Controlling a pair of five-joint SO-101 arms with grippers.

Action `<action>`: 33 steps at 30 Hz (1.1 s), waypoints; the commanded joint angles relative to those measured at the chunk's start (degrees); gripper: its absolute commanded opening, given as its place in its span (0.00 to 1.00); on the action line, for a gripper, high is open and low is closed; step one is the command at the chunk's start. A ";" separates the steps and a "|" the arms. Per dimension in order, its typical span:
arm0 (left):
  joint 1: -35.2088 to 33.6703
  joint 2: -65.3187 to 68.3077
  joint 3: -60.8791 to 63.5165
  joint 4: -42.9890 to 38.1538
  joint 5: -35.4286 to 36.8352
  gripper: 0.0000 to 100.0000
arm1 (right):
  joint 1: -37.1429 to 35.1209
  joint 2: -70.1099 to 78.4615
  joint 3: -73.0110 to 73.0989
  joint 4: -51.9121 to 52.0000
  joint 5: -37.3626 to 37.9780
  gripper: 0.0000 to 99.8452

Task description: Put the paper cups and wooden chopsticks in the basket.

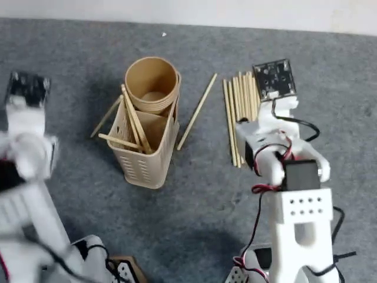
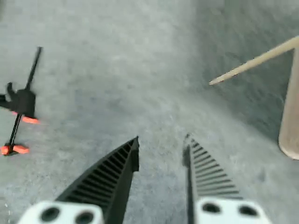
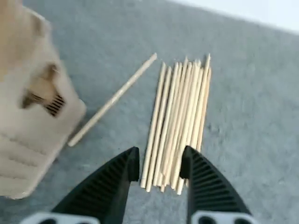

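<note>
Right gripper [image 3: 160, 156] first: its two black ribbed jaws stand a modest gap apart with nothing between them, moving high above the bundle of wooden chopsticks [image 3: 180, 116]. The white right arm [image 1: 277, 153] rises from the lower right of the high view and leans in over that bundle, its wrist board sitting above the sticks at upper right. Just beside the bundle, one loose chopstick [image 3: 112, 100] lies at a slant on the grey carpet [image 1: 194, 200], its lower end close to the basket [image 1: 144, 159], though I cannot tell if they touch. Over to the left gripper [image 2: 161, 142]: jaws parted here too, empty, above bare carpet, and the left arm [image 1: 26, 141] stands at the left edge of the high view, well apart from the basket. The beige slotted basket sits left of centre in the high view. Paper cups [image 1: 151, 82] are nested in its upper end, and several chopsticks [image 1: 136, 121] are inside it, leaning crosswise. One more stick [image 1: 105, 118] pokes out from the basket's left side; the left wrist view picks up its pale tip. Farther off on the carpet in that same view lies a black clamp [image 2: 18, 105] with orange tips. I can read no writing on the basket or the cups from here.
</note>
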 commanded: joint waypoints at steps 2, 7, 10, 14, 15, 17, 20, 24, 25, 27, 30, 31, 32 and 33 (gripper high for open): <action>0.22 20.00 -18.07 6.95 -3.25 0.23 | 1.54 -0.48 12.09 -12.26 0.35 0.06; -2.59 27.12 -18.33 4.04 -8.18 0.23 | 1.54 -0.40 21.67 -22.81 0.35 0.08; -2.68 29.05 -12.09 -0.97 -12.40 0.24 | 1.54 -0.40 25.89 -26.59 0.35 0.08; -1.45 29.14 0.13 -16.53 -13.01 0.27 | 1.54 -0.40 31.25 -33.19 0.35 0.08; -0.22 29.14 2.95 -20.66 -13.01 0.27 | 1.54 -0.22 32.22 -34.51 0.35 0.08; 2.15 29.14 8.75 -29.36 -12.66 0.28 | 1.54 0.04 33.80 -36.44 0.35 0.08; 5.85 29.14 16.75 -40.18 -12.13 0.28 | 1.45 0.04 35.65 -37.93 0.35 0.08; 9.54 29.32 20.88 -47.47 -8.18 0.28 | 1.27 0.13 36.79 -38.37 0.53 0.08; 10.07 29.58 21.14 -49.85 -6.42 0.28 | 1.27 0.13 36.79 -38.37 0.53 0.08; 10.95 29.76 21.14 -54.95 -3.25 0.28 | 1.27 0.13 36.79 -38.37 0.53 0.08; 11.82 29.76 21.14 -61.80 1.41 0.28 | 1.27 0.13 36.88 -38.29 0.44 0.08; 12.26 29.76 21.14 -63.47 2.81 0.28 | 1.27 0.13 36.88 -38.29 0.44 0.08; 12.44 29.76 20.97 -64.97 4.22 0.28 | 1.27 0.13 36.88 -38.29 0.44 0.08; 12.53 29.76 20.97 -66.55 5.63 0.28 | 1.27 0.13 36.88 -38.29 0.44 0.08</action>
